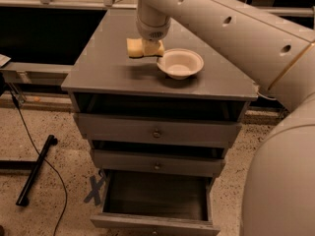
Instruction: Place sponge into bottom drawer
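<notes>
The pale-yellow sponge [134, 48] hangs just above the back of the grey cabinet's top [103, 73], with its shadow on the wood below it. My gripper [150, 46] slants down from the wrist and is shut on the sponge's right half; the wrist hides most of the fingers. The bottom drawer [152, 223] is pulled open at the foot of the cabinet, and its inside looks dark and empty. It lies far below and in front of the gripper.
A round white bowl [179, 63] stands on the cabinet top just right of the sponge. The two knobbed drawers [156, 132] above the bottom one are pushed in. My arm fills the right side. A black bar and cable [34, 168] lie on the floor at left.
</notes>
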You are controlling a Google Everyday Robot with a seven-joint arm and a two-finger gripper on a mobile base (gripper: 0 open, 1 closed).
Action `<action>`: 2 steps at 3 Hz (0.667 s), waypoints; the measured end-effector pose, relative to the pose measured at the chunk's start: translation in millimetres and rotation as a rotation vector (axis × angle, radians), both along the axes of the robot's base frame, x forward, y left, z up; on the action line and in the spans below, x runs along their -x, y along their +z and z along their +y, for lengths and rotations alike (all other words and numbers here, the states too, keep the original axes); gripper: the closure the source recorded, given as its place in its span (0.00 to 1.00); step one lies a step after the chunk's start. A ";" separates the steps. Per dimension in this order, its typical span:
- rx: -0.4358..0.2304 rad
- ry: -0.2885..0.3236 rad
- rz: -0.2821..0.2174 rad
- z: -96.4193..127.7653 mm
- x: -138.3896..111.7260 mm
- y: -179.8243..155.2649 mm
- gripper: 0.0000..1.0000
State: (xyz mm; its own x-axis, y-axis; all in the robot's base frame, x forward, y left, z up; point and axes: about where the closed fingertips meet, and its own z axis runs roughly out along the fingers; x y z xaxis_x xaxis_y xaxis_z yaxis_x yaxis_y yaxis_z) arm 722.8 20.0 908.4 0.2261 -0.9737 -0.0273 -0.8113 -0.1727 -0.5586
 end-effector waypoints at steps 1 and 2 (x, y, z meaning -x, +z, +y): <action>-0.063 0.024 -0.022 -8.0 15.6 11.7 1.00; -0.117 0.072 -0.075 -17.1 42.8 36.8 1.00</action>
